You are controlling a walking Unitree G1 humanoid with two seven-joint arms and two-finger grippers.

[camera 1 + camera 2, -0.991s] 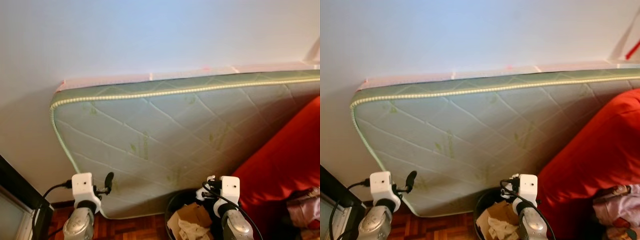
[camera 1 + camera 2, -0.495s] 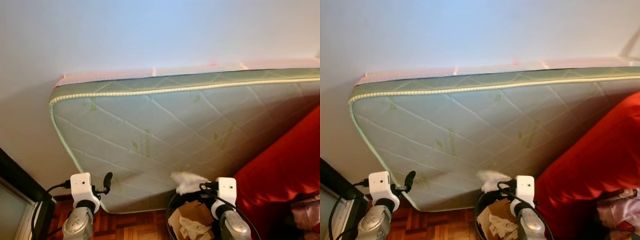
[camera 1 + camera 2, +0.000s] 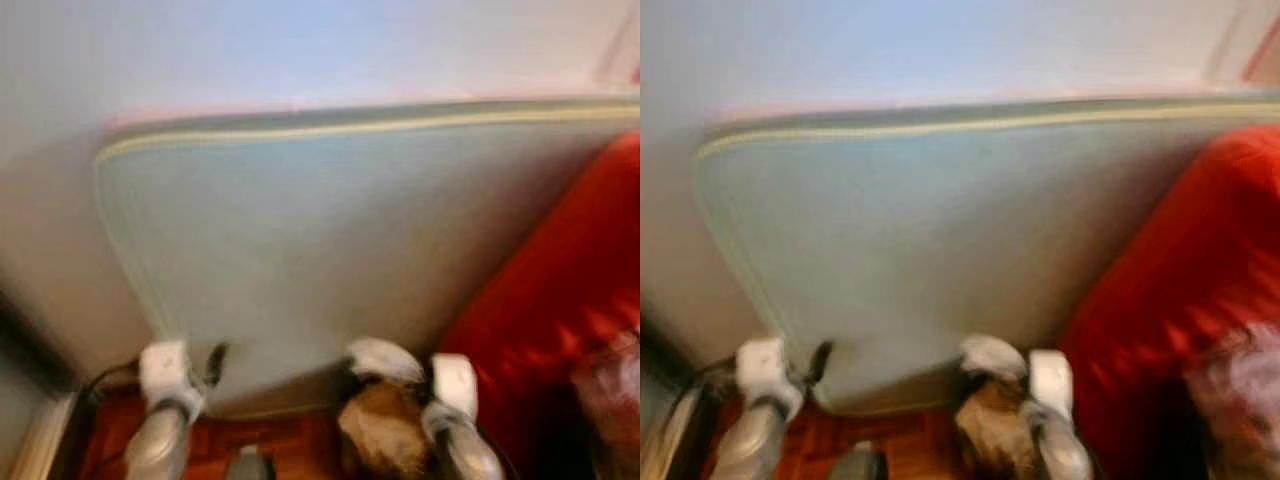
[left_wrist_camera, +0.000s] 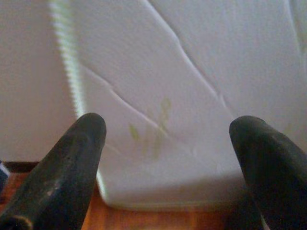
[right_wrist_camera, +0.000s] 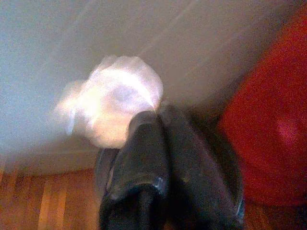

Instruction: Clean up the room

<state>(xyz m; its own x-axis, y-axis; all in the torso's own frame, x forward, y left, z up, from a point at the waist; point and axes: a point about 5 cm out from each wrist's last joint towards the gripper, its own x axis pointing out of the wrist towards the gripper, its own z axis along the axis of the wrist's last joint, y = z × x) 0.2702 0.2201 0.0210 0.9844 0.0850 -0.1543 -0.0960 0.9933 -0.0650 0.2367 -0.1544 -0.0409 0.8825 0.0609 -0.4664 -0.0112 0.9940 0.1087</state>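
We face a pale green mattress [image 3: 300, 220] stood on its long edge against a white wall [image 3: 300, 50]; both head views are blurred. A red cover [image 3: 560, 290] rises at our three o'clock, overlapping the mattress's right end. Low at five o'clock, our right gripper [image 5: 158, 114] has its two black fingers pressed together, pinching the edge of a crumpled white tissue [image 5: 112, 112]. In the head view the tissue [image 3: 383, 360] sits just above a bin [image 3: 385, 435] packed with brown paper, which stands on the wooden floor [image 3: 270, 445] at the foot of the mattress, at our six o'clock. In the right wrist view the bin's dark rim [image 5: 102, 167] lies under the fingers, with the red cover beside it. Our left gripper [image 4: 168, 143] is raised at our seven o'clock, its fingers [image 4: 72, 163] spread wide and holding nothing, pointing at the mattress's lower corner where the piped edge meets the floor. A dark shape at our nine o'clock is too blurred to identify.
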